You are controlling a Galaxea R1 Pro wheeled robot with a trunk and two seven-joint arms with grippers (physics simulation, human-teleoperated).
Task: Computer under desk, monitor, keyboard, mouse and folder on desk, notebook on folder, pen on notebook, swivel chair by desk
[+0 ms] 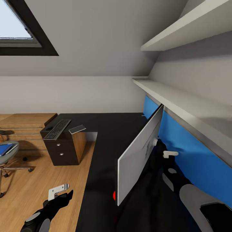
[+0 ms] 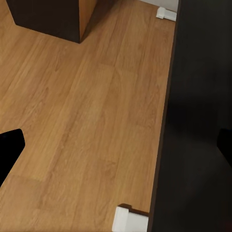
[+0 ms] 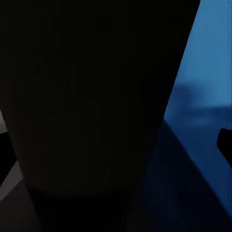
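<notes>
Nearest, the left gripper (image 1: 61, 190) hangs low at the left over the wood floor (image 1: 48, 180), just off the near left edge of the worktop (image 1: 106, 154); its jaws stand apart with nothing between them. In the left wrist view the same black edge (image 2: 193, 135) runs beside bare floorboards (image 2: 87, 111), with a white desk leg foot (image 2: 126, 220) at its base, so there is open floor along that side.

At the right, the right gripper (image 1: 170, 154) reaches in behind the monitor (image 1: 138, 151), between its light grey back and the blue wall panel (image 1: 193, 151). That gap is narrow. The view is too dark to be sure, so I cannot tell how its jaws stand. The right wrist view shows a dark slab (image 3: 92, 111), probably the monitor, close against the blue panel (image 3: 208, 72).

The monitor stands on the worktop, edge-on and angled, near the right wall under a long white shelf (image 1: 180, 100). No writing can be read on it.

Farther left, the drawer unit (image 1: 62, 146) with round silver knobs carries the keyboard (image 1: 57, 129), and the notebook (image 1: 77, 129) lies just beside it. At the far left edge the swivel chair (image 1: 8, 158) stands well apart from the worktop with the blue folder (image 1: 5, 149) on its seat. A dark-framed window (image 1: 22, 29) sits high in the sloped wall.
</notes>
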